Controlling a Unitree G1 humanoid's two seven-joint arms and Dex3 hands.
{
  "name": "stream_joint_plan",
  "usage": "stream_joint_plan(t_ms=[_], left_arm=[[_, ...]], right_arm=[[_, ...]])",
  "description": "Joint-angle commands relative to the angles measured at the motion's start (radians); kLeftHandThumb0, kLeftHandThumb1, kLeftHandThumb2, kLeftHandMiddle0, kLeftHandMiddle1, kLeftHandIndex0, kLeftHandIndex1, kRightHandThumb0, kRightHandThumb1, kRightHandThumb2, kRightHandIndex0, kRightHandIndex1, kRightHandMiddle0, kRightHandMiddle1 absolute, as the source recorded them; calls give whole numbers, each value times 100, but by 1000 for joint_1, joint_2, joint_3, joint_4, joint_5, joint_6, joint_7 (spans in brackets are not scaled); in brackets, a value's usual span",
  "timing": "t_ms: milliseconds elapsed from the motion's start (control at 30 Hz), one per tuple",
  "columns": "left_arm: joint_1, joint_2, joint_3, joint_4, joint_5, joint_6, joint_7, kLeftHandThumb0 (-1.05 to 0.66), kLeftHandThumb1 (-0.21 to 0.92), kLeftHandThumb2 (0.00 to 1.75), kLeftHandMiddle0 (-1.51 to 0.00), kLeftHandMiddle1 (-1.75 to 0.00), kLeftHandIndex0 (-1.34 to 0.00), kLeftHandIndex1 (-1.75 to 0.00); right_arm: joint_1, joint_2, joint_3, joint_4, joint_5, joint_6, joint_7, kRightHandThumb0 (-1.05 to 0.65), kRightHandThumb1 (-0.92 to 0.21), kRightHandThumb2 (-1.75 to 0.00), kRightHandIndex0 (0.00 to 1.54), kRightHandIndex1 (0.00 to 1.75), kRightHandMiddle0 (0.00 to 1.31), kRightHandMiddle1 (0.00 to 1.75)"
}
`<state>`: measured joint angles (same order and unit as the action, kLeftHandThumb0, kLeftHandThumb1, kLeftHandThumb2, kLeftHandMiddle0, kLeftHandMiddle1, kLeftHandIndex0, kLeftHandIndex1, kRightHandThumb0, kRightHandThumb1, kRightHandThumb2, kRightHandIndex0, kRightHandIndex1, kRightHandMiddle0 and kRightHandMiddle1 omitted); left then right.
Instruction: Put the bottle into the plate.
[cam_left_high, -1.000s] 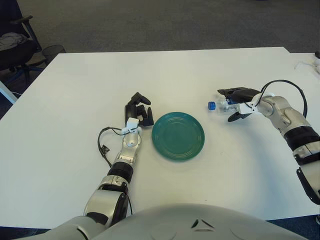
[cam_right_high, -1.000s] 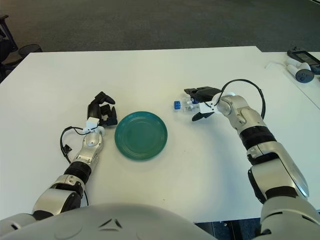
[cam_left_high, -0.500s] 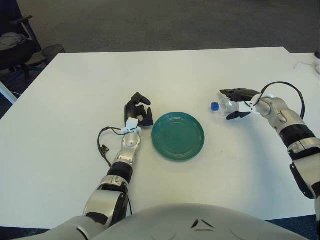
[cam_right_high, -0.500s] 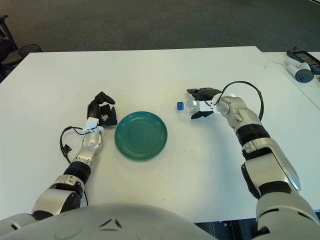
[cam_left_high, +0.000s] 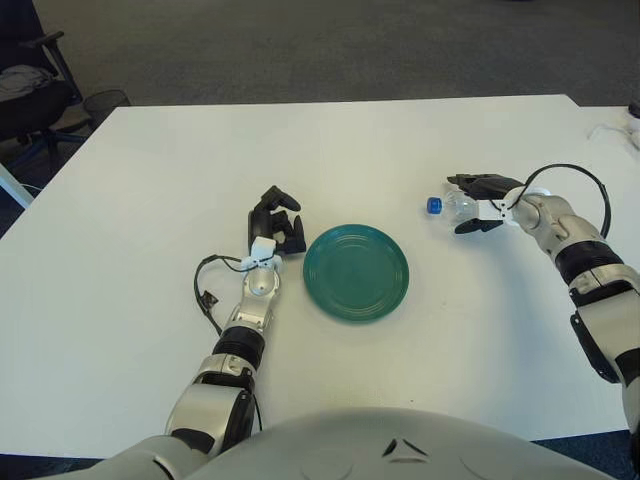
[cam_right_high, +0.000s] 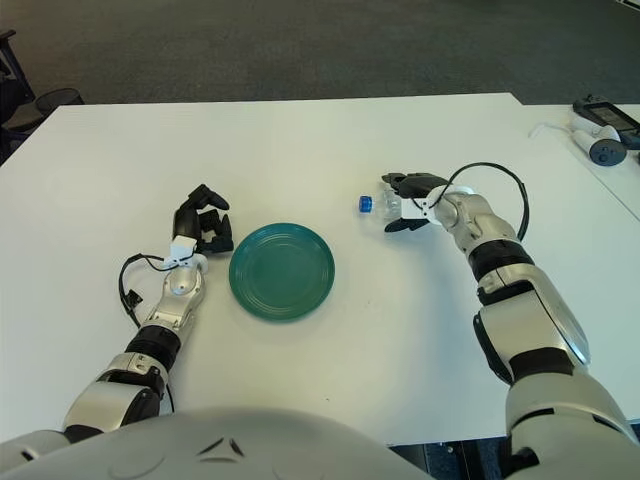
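- Grasping the bottle (cam_left_high: 452, 206) to carry it across to the plate (cam_left_high: 356, 272) is the step in hand, as I judge it; your right hand (cam_left_high: 480, 203) has its fingers open around the clear body, with the blue cap (cam_left_high: 434, 206) pointing left toward the plate.
- The bottle sits to the right of the plate and a little farther from you, well apart from the rim. Whether it is clear of the table (cam_left_high: 300, 140) or brushing it, I cannot tell.
- Make sure it is lifted clear first, so the cap does not catch on the plate's raised edge as you come in.
- Move left and near in one smooth sweep, keeping the bottle lying sideways as it is now. A round bottle will likely roll once freed.
- Aim for the middle of the plate, not the right edge, then lower until the body touches the green surface before you loosen your fingers.
- Open slowly and draw the hand back to the right, so that the fingers do not nudge the bottle over the rim.
- Your left hand (cam_left_high: 277, 223) shows just left of the plate with fingers curled and holding nothing; leave it there, out of the way.
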<state>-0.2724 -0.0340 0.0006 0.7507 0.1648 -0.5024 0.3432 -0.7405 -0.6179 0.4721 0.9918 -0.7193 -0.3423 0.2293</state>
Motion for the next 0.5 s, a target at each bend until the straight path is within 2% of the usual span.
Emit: stream_joint_plan(t_ms=[0, 33, 67, 100, 133, 167, 267, 333, 400, 467], left_arm=[[54, 12, 3, 34, 1, 47, -8, -55, 12, 156, -132, -175, -77, -175], [53, 11, 4, 34, 0, 46, -7, -55, 12, 156, -132, -175, -77, -175], [53, 11, 4, 34, 0, 45, -6, -55, 12, 156, -132, -175, -77, -175], [53, 11, 4, 36, 2, 43, -3, -55, 12, 156, -132, -175, -77, -175], [53, 11, 4, 37, 3, 41, 0, -55, 12, 156, -132, -175, -77, -175], [53, 12, 4, 37, 5, 41, 2, -55, 12, 156, -132, -175, -77, -175], [53, 14, 4, 37, 6, 40, 3, -55, 12, 156, -132, -175, -77, -175], [55, 14, 4, 32, 6, 43, 3, -55, 12, 156, -132, -175, -77, -175], [54, 14, 4, 30, 8, 49, 7, -55, 12, 156, -132, -175, -77, -175], [54, 14, 3, 29, 10, 53, 10, -55, 12, 156, -132, -175, -78, -175]], right_arm=[[18, 23, 33, 37, -10, -1, 41, -102, -91, -14, 3, 47, 0, 84], [13, 26, 38, 40, -10, 9, 57, -100, -89, -12, 2, 67, 0, 101], [10, 28, 41, 43, -9, 17, 69, -95, -86, -13, 5, 104, 0, 127], [6, 34, 43, 47, -7, 31, 81, -93, -85, -13, 6, 118, 0, 136], [3, 38, 44, 50, -4, 42, 89, -86, -80, -16, 21, 139, 8, 150], [3, 44, 42, 50, -1, 52, 83, -82, -72, -29, 31, 152, 14, 159], [15, 63, 30, 43, 9, 82, 34, -72, -56, -53, 52, 165, 29, 168], [32, 82, 13, 34, 21, 102, -32, -54, -43, -78, 69, 171, 50, 172], [59, 106, -4, 20, 27, 120, -119, -41, -35, -95, 80, 173, 63, 173], [71, 117, -9, 15, 28, 128, -160, -26, -27, -116, 94, 174, 78, 174]])
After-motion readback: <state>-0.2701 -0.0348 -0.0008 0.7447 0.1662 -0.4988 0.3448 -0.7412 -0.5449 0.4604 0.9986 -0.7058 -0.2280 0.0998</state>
